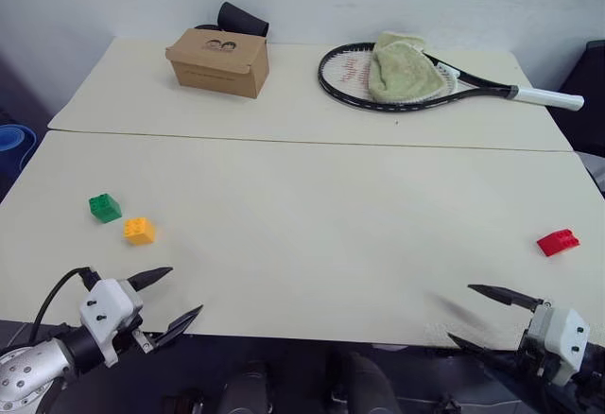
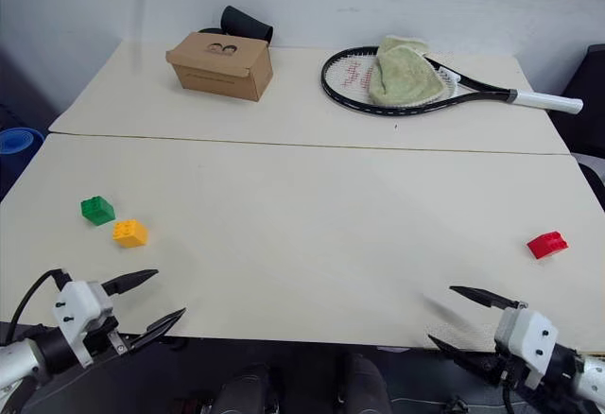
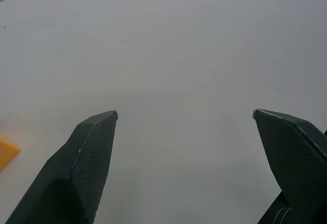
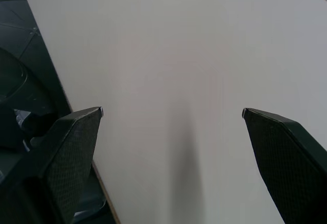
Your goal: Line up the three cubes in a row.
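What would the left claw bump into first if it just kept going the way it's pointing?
Probably just the bare table top. The open left gripper tilts slightly downward, toward the table's middle. The yellow-orange cube sits off to the side of that line, though depth is hard to judge.

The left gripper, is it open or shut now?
Open: the left gripper has its two black fingers spread wide apart, with nothing between them.

Yellow-orange cube [image 3: 7, 152] cut off at nine o'clock edge; towel [image 1: 405, 72] hides racket [image 1: 378, 93] strings; black object [image 1: 243, 19] partly behind cardboard box [image 1: 219, 61].
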